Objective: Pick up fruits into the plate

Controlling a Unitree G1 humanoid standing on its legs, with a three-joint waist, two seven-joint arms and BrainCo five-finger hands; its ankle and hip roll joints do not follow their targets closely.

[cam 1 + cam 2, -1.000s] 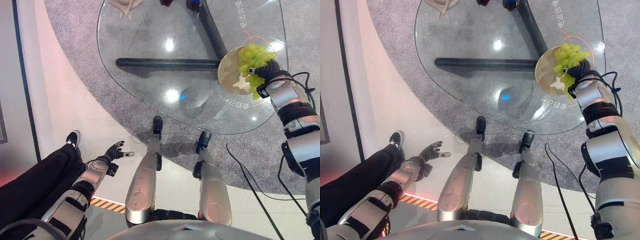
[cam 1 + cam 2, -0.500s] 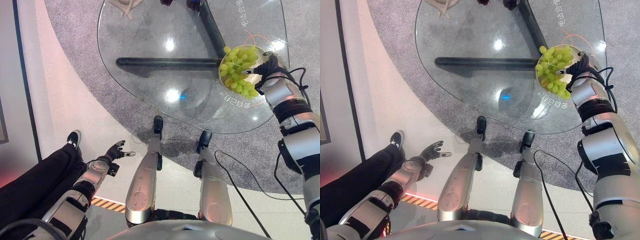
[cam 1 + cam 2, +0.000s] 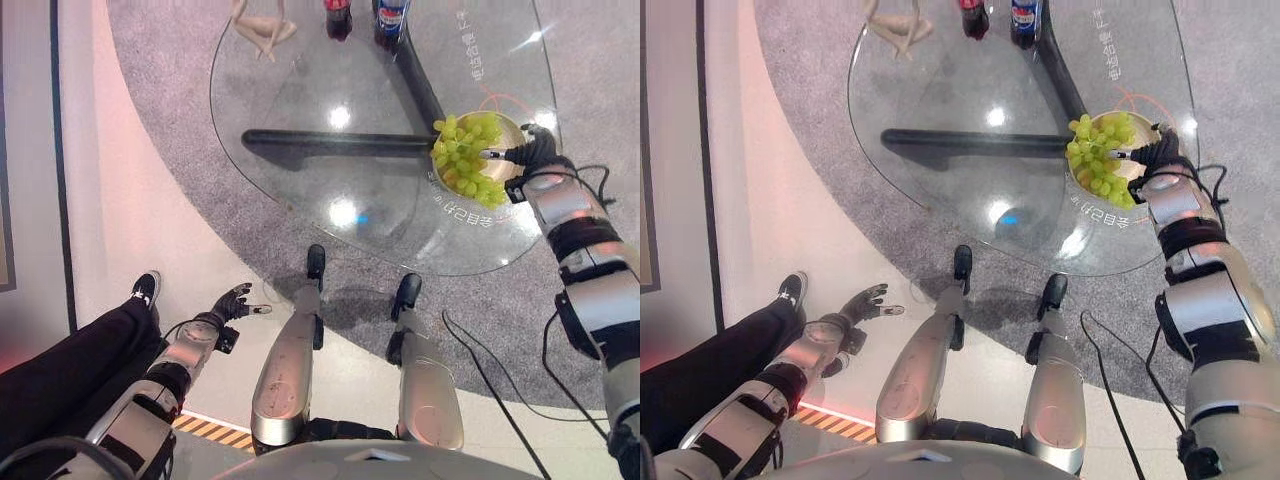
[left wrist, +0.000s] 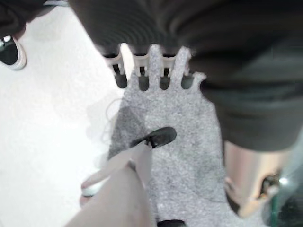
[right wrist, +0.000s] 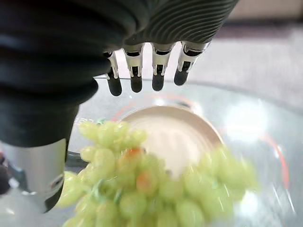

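Note:
A bunch of green grapes (image 3: 463, 157) lies on a round cream plate (image 3: 517, 126) at the right edge of the glass table (image 3: 300, 200). My right hand (image 3: 533, 155) hovers at the plate's right side with its fingers (image 5: 136, 72) straight and open above the grapes (image 5: 142, 189). Its thumb sits beside the bunch, and I cannot tell whether it touches. My left hand (image 3: 232, 300) hangs low at my left side over the floor, fingers (image 4: 142, 78) spread and holding nothing.
Two soda bottles (image 3: 338, 15) (image 3: 390, 14) and a beige object (image 3: 262, 25) stand at the table's far edge. A black beam (image 3: 340, 143) runs under the glass. A person's black-clad leg and shoe (image 3: 145, 288) are at the lower left.
The grapes, in the right hand above the plate a second ago, now rest on it, and that hand's fingers have come off them. The camera has tilted; the left hand is unchanged.

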